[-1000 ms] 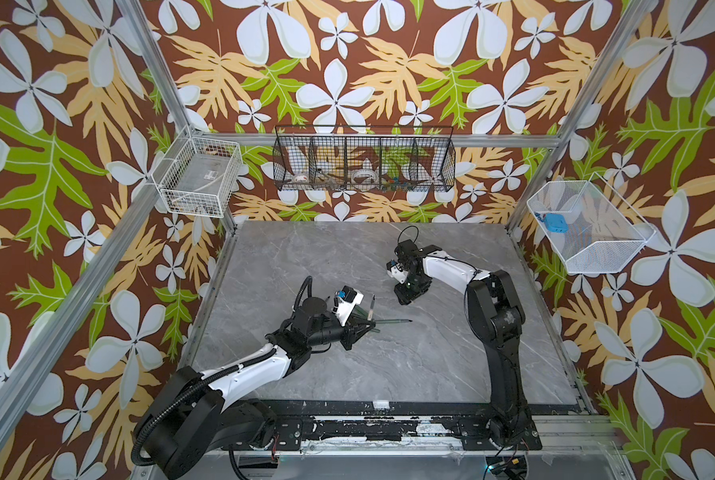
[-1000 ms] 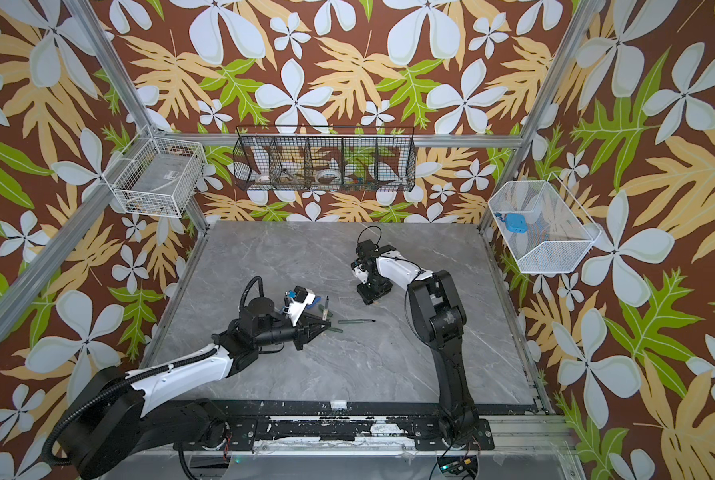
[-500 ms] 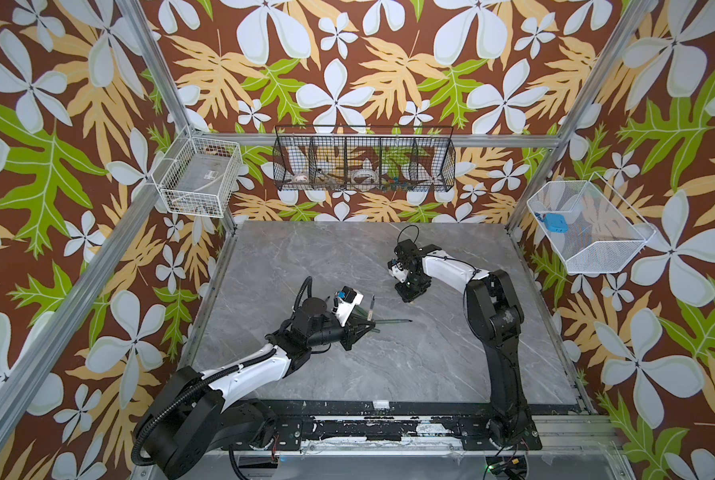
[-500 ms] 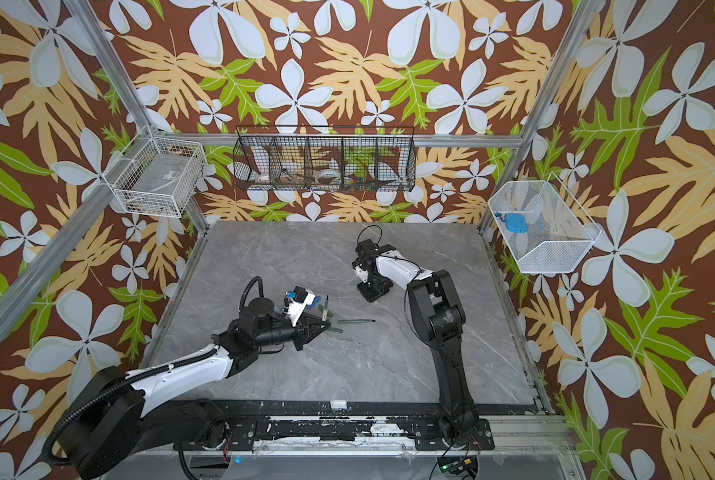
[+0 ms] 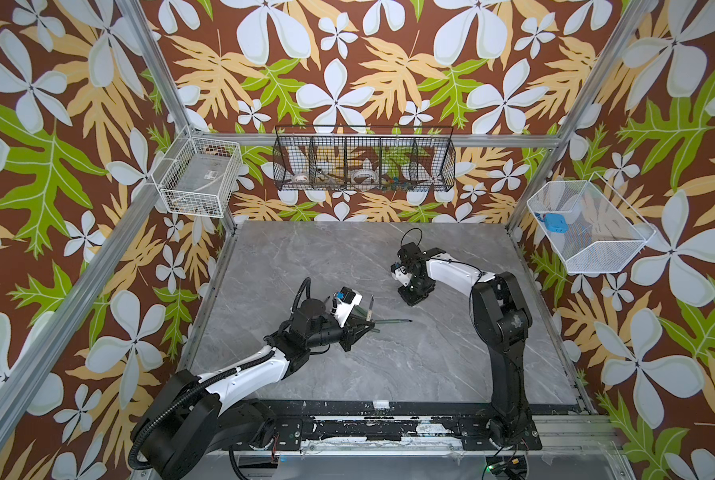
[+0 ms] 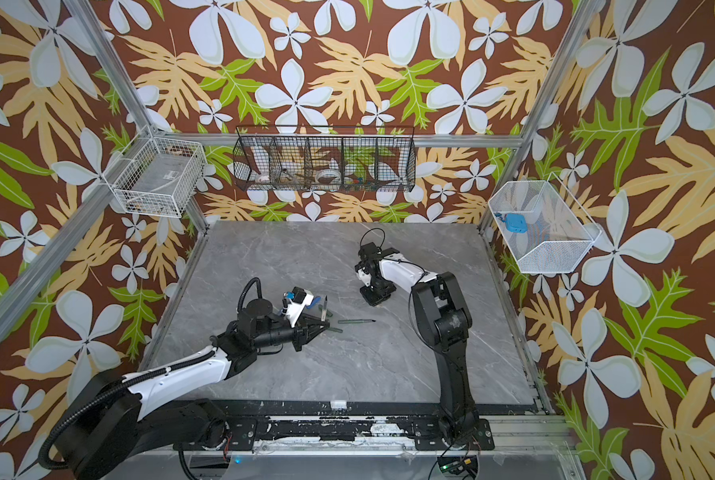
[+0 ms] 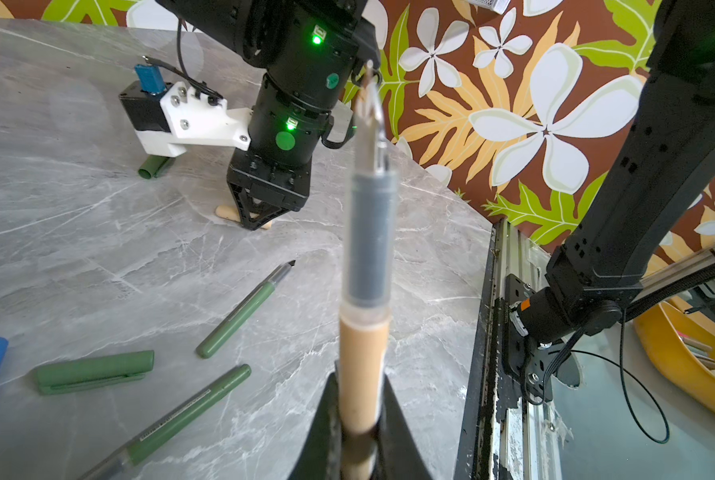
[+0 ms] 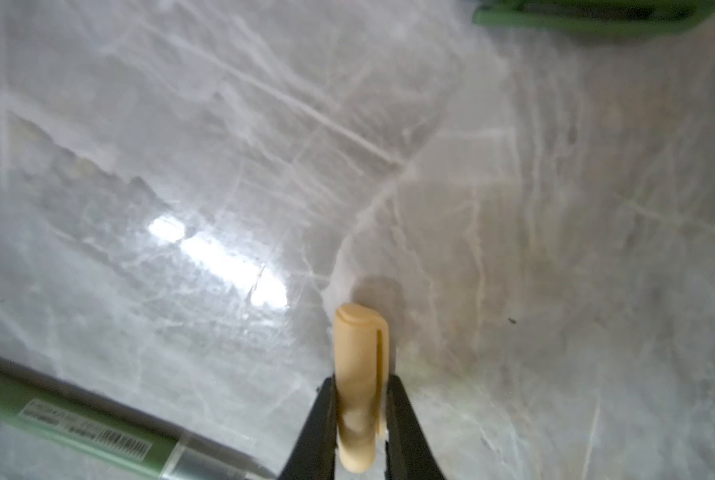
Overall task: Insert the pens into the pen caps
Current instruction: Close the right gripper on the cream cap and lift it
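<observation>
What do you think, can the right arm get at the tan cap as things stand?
Likely yes: the right tool is down at the table with its fingers against both sides of the tan cap, nothing between; the left tool, holding the tan pen, is well apart.

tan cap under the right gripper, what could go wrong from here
1. The right gripper pinches the tan cap off-centre while it lies flat on the table; it could swivel or slip when lifted.
2. The left gripper holds the tan pen low on its barrel, with a long stretch sticking out, so a small tilt may miss the cap's mouth.
3. A green pen lies near the right gripper and might get nudged.
</observation>
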### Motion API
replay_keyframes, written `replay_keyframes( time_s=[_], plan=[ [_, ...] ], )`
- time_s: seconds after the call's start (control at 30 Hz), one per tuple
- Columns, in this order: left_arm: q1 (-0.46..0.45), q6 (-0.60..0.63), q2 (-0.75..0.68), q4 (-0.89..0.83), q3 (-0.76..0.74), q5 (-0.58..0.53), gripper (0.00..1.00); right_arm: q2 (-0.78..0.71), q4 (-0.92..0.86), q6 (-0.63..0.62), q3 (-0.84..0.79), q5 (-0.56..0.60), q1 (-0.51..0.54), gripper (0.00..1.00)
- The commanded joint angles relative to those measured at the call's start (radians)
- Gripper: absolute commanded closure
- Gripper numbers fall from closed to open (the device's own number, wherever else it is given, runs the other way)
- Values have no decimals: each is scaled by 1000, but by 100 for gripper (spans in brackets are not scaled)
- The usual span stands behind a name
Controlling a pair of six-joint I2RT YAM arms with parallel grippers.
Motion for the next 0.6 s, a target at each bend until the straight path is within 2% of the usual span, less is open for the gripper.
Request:
replay_keyframes(
  time_s=[0.0, 0.3, 0.4, 0.5, 0.57],
  plan=[
    [-1, 8, -8, 28, -3, -5, 100, -37, 42, 26, -29, -52, 0, 82],
    [-19, 30, -18, 12, -5, -48, 100, -219, 207, 51, -170, -300, -30, 83],
    [-49, 60, -19, -10, 0, -106, 100, -307, 294, 47, -242, -386, -34, 83],
    [-107, 111, -8, -53, 16, -215, 100, -416, 428, 68, -346, -497, -36, 84],
    [-121, 112, 6, -45, 18, -224, 100, -493, 540, 96, -422, -563, -33, 84]
  ],
)
